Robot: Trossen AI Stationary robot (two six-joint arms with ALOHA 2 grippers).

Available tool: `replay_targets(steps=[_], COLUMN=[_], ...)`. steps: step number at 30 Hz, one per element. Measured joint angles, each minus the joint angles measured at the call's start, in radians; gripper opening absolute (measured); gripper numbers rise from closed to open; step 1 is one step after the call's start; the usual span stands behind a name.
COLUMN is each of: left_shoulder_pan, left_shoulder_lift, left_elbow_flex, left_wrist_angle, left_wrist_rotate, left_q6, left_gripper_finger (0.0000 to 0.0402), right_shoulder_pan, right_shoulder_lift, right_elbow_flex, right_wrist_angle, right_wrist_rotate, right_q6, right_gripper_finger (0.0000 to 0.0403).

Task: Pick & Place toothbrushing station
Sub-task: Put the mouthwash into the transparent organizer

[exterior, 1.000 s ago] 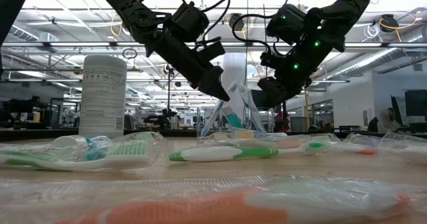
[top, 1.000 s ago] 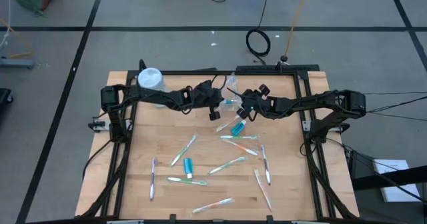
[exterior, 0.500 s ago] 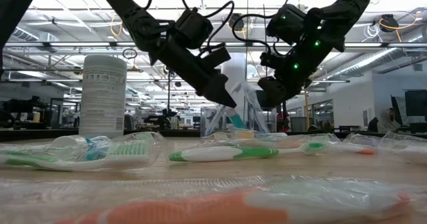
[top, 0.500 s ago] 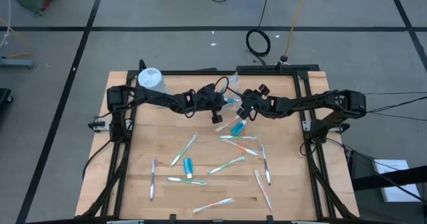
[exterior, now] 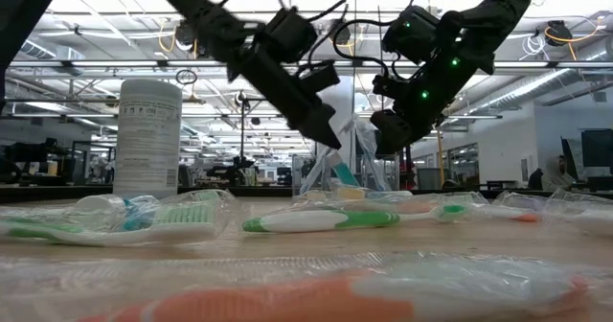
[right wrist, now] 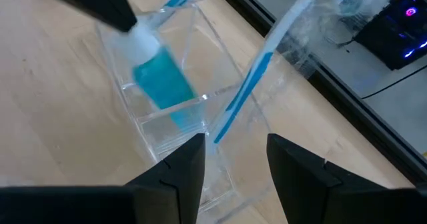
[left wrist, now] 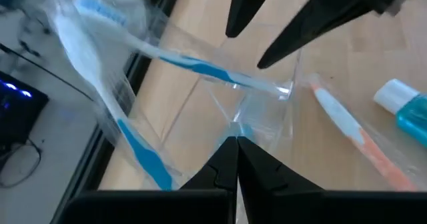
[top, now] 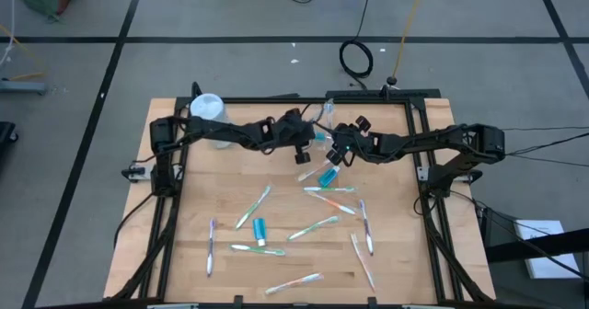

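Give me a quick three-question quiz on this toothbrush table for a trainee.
1. True or false: the left gripper is wide open.
2. What stands in the clear cup? A) toothbrushes B) a spoon C) nothing
3. On which arm's side of the table does the tall white container stand?

Key: 1. False, it is shut. 2. A. 3. The left arm's side, at the far corner.
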Motion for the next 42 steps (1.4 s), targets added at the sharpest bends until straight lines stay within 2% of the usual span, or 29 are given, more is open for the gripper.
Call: replay_targets(steps=[4,6,10,12,14,18,24,28,36,42], left_shoulder_pan=[-0.001,0.005,0.033,0.043,0.055,0.078,0.094,0.103,0.111,0.119], left_shoulder_lift=[-0.001,-0.001,0.0,0.02,0.048,0.085,0.084,0.095,0.096,0.093], left_elbow_flex=[0.147,0.194,0.219,0.218,0.217,0.216,0.216,0.216,0.217,0.218], left_wrist_angle=[-0.235,-0.304,-0.327,-0.32,-0.324,-0.295,-0.281,-0.322,-0.341,-0.409], left_wrist_rotate=[0.004,0.044,0.207,0.218,0.215,0.274,0.277,0.266,0.247,0.243], left_q6=[-0.042,-0.059,-0.143,-0.167,-0.171,-0.189,-0.193,-0.191,-0.169,-0.153], left_gripper_finger=[0.0065,0.009,0.0127,0.0136,0.0137,0.0132,0.0132,0.0132,0.0131,0.0131], right_shoulder_pan=[0.0,0.0,0.0,0.0,0.0,-0.002,-0.012,-0.003,0.037,0.067], right_shoulder_lift=[0.0,0.0,0.0,0.0,0.0,0.0,0.0,-0.007,-0.109,-0.188], right_elbow_flex=[0.0,0.0,0.0,0.0,0.0,0.0,0.0,0.0,-0.002,-0.002], right_wrist_angle=[0.003,0.004,0.004,0.005,0.007,-0.004,-0.006,0.0,-0.068,-0.168], right_wrist_rotate=[0.0,0.0,0.0,0.0,0.0,0.003,0.005,0.006,0.005,0.006], right_q6=[-0.002,-0.002,0.0,0.0,0.0,0.001,-0.005,-0.085,-0.112,-0.059], right_gripper_finger=[0.0155,0.0155,0.0155,0.0155,0.0155,0.0155,0.0155,0.0155,0.0155,0.0155])
